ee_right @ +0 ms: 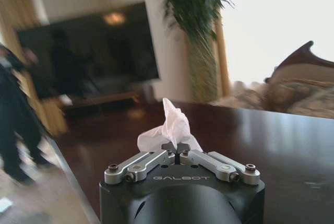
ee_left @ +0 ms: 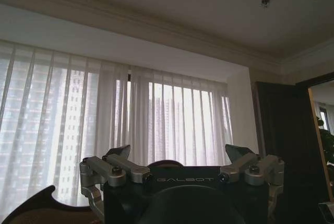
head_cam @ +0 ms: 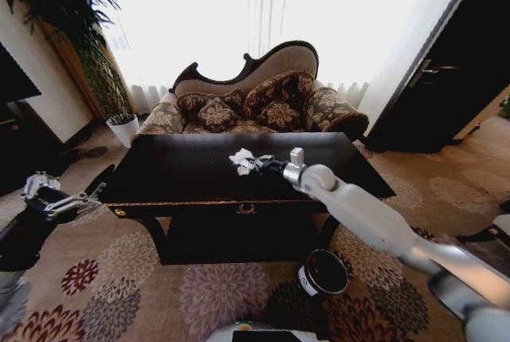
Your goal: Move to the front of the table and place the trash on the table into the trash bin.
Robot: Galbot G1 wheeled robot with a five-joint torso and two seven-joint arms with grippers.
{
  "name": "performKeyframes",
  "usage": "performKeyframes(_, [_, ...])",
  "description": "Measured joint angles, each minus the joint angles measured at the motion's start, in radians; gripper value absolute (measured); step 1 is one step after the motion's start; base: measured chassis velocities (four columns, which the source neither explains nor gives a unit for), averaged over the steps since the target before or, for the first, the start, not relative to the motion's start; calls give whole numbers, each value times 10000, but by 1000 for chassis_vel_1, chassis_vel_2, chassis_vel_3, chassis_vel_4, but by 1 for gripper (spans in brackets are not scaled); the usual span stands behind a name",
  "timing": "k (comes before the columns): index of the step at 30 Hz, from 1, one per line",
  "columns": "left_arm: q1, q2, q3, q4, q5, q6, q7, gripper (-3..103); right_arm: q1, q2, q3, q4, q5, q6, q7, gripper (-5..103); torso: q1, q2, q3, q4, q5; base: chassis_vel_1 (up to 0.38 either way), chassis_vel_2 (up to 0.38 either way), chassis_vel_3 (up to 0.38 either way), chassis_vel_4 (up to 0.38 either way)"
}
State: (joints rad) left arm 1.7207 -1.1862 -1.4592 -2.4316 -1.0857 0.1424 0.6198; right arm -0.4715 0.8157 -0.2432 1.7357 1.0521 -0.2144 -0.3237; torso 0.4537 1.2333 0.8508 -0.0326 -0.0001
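A white paper ball of trash (head_cam: 241, 159) is over the middle of the glossy black table (head_cam: 183, 174). My right gripper (head_cam: 255, 164) reaches in from the right and is shut on it. The right wrist view shows the crumpled paper (ee_right: 175, 125) pinched between the closed fingertips of the gripper (ee_right: 178, 149), above the dark tabletop (ee_right: 271, 140). Whether the paper still touches the table, I cannot tell. The round dark trash bin (head_cam: 323, 272) with a white label stands on the carpet below the table's front right. My left gripper (head_cam: 62, 196) hangs open off the table's left front corner, and its wrist view shows the open gripper (ee_left: 178, 153) empty.
A patterned sofa (head_cam: 255, 95) stands right behind the table. A white plant pot (head_cam: 123, 128) sits at the back left, and a dark door (head_cam: 446, 71) at the right. Floral carpet (head_cam: 199, 294) lies open in front of the table.
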Motion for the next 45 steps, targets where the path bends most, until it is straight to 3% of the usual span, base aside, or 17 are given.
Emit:
performKeyframes(10, [-16,5,177,-122,10,31,-25,100,-2473,-297,2060,1065,983,1018,-1645,0,0,0,0,1,-1,0,0,0,0])
performKeyframes(18, [-13,0,238,-177,25,35,-28,100,-3786,-26,2661,1432,1165,1357,-2051,0,0,0,0,3,0,0,0,0,0])
performKeyframes(22, [26,24,173,-185,-6,34,-31,100,-4823,249,3433,1740,1379,1387,-2777,0,1,0,0,3,-1,0,0,0,0])
performKeyframes(25, [0,46,134,-152,-51,27,-30,100,-5834,524,4326,1877,1353,1298,-3909,0,0,1,-1,2,0,0,0,0,0])
performKeyframes(27, [-72,37,204,-131,-58,24,-29,100,-6732,704,5198,1719,988,1237,-5512,0,0,0,0,2,-2,0,0,0,0])
performKeyframes(28, [-72,37,204,-131,-58,24,-29,100,-6732,704,5198,1719,988,1237,-5512,0,0,0,0,2,-2,0,0,0,0])
performKeyframes(29, [-110,36,252,-120,-57,24,-28,100,-7137,768,5559,1591,778,1231,-6134,0,0,1,0,1,0,0,0,0,0])
performKeyframes(31, [-169,36,324,-89,-50,24,-28,100,-7492,829,5873,1444,459,1263,-6654,0,0,0,0,-1,-2,0,0,0,0])
performKeyframes(32, [-229,36,410,-70,-24,24,-28,100,-7876,930,6242,1138,-163,1334,-7469,0,0,-1,0,-1,1,0,0,0,0])
performKeyframes(33, [-229,36,410,-70,-24,24,-28,100,-7876,930,6242,1138,-163,1334,-7469,0,0,-1,0,-1,1,0,0,0,0])
performKeyframes(37, [-318,72,512,-42,2,25,-28,100,-8109,1105,6541,54,-1613,1621,-8820,0,0,0,0,0,0,0,0,0,0])
performKeyframes(41, [-340,142,503,17,-10,25,-28,100,-7979,1161,6472,-810,-2624,2037,-9060,0,1,-1,0,1,-2,0,0,0,0])
performKeyframes(43, [-355,217,449,80,-59,25,-26,100,-7703,1245,6273,-1826,-3606,2509,-8917,0,2,-1,1,1,0,0,0,0,0])
performKeyframes(45, [-357,229,436,93,-74,24,-26,100,-7627,1270,6214,-2065,-3799,2594,-8798,0,2,-1,1,1,0,0,0,0,0])
